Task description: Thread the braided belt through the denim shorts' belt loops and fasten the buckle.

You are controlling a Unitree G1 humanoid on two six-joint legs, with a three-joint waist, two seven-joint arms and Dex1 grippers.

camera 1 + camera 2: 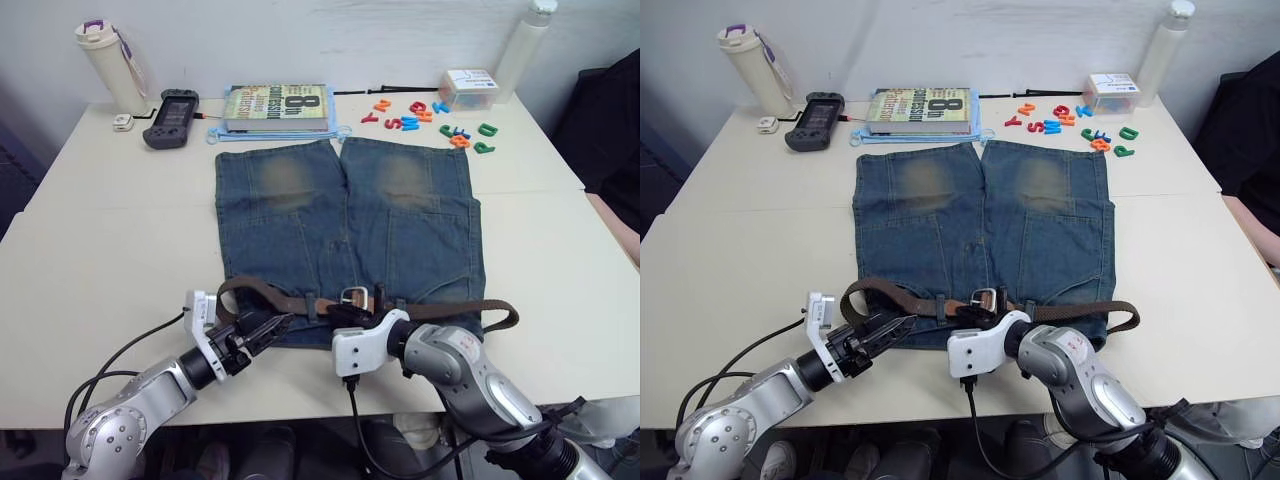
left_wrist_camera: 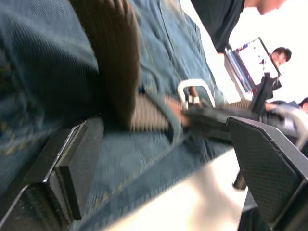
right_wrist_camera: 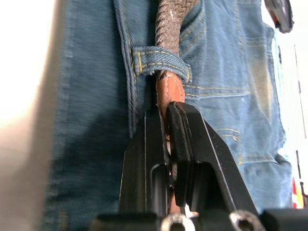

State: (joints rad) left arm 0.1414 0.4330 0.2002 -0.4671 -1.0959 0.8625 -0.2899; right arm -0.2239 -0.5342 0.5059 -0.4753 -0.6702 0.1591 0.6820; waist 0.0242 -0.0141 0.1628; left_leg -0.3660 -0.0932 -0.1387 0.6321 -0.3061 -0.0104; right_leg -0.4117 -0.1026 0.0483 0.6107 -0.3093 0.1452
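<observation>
The denim shorts [image 1: 340,220] lie flat on the table with the waistband nearest me. The braided belt [image 1: 450,310] runs along that waistband, curls back in a bend at the left end and sticks out past the right hip. Its silver buckle [image 1: 356,296] rests near the waistband's middle. My right gripper [image 3: 166,113] is shut on the belt's tan leather tip [image 3: 169,91], just short of a belt loop [image 3: 159,60] that the braid passes under. At the waistband's left end my left gripper [image 1: 265,330] stands open, its fingers [image 2: 72,173] on either side of denim and belt.
Along the table's far edge are a white bottle [image 1: 110,65], a game controller [image 1: 170,118], a book [image 1: 277,106], coloured plastic letters [image 1: 420,118], a small box [image 1: 468,88] and another bottle [image 1: 520,50]. A person sits at the right [image 1: 610,120].
</observation>
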